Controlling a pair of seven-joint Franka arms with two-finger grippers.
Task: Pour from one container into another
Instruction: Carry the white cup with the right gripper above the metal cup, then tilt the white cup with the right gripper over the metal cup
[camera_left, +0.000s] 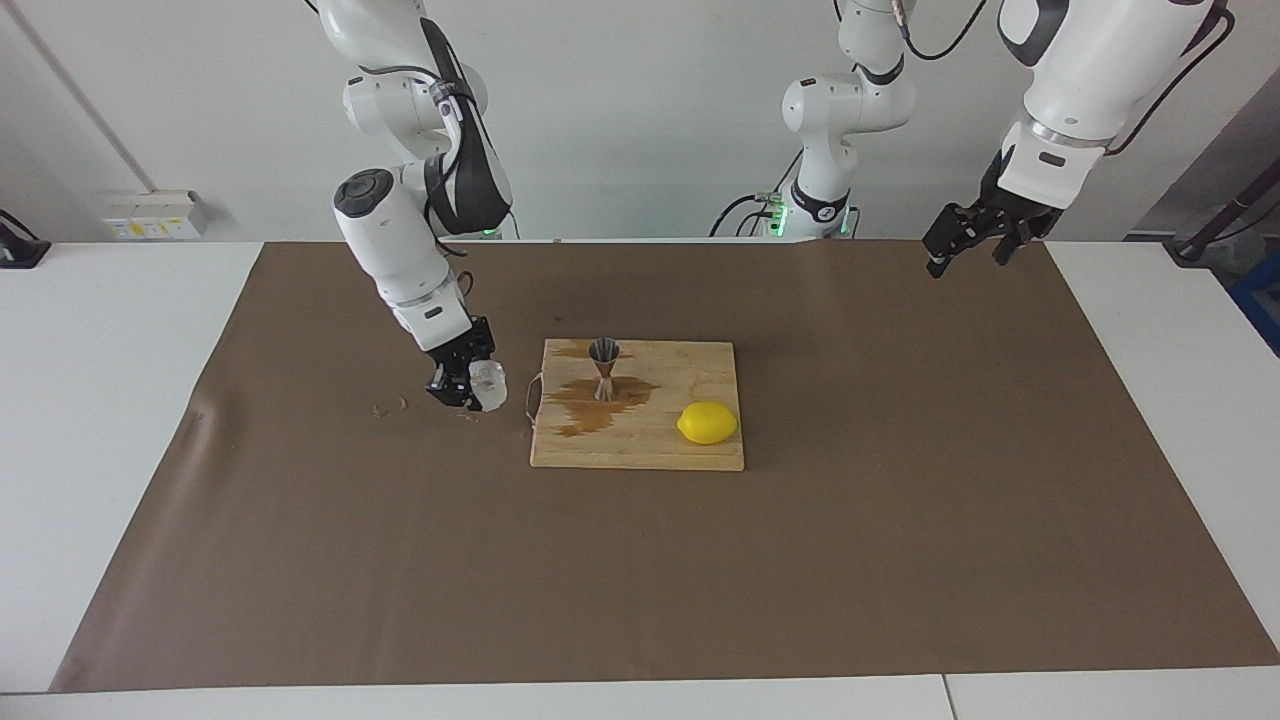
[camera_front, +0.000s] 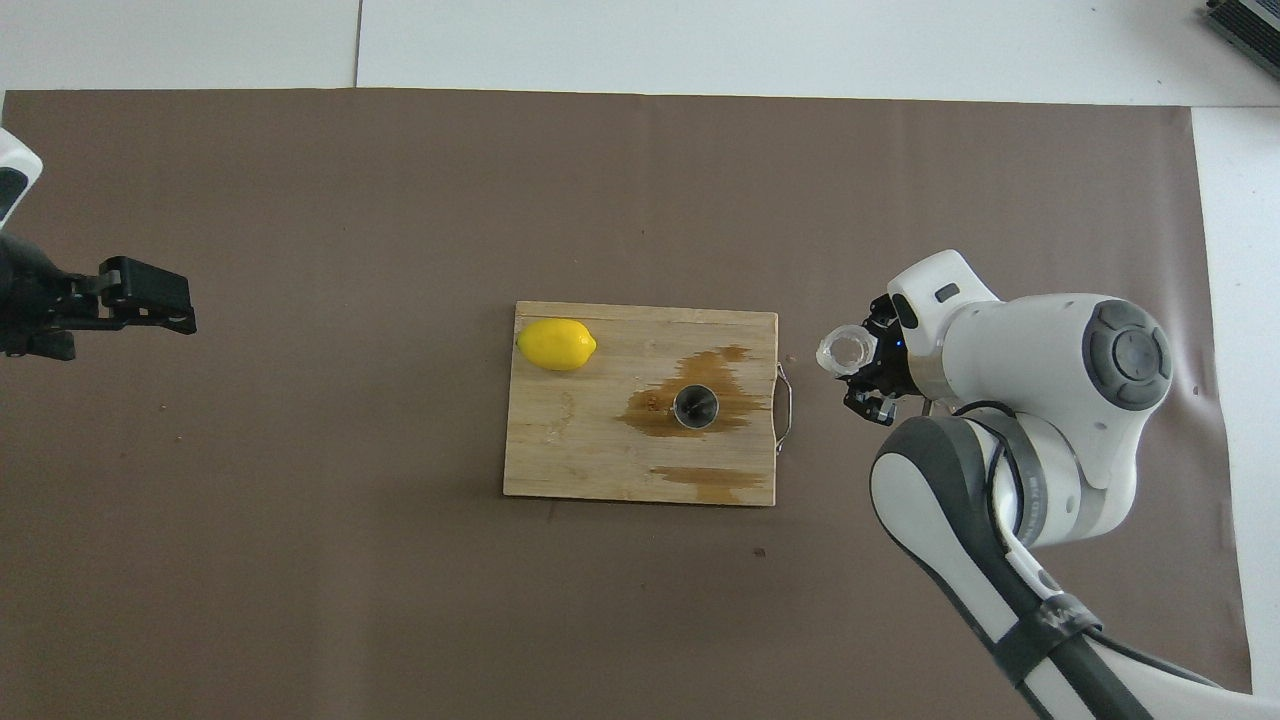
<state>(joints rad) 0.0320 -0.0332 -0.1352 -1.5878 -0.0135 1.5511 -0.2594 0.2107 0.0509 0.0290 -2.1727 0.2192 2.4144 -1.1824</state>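
Item: cup (camera_left: 488, 385), translucent, clamped in our right gripper (camera_left: 462, 385), low over the brown counter (camera_left: 900, 560) cover just off the cutting board (camera_left: 640, 450) handle, at the board's 9 o'clock in the facing view. Jigger (camera_left: 604, 368): upright on the board in a brown spill; lemon (camera_left: 708, 423) at its 4 o'clock. Our left gripper (camera_left: 968, 240) waits, raised, fingers apart. Risk, we judge: the jigger's narrow mouth invites further spillage, or a nudge topples it.

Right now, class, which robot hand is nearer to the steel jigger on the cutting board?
Right. The right hand, holding the plastic cup, is just off the board's handle end near the jigger; the left hand waits over the table's other end.
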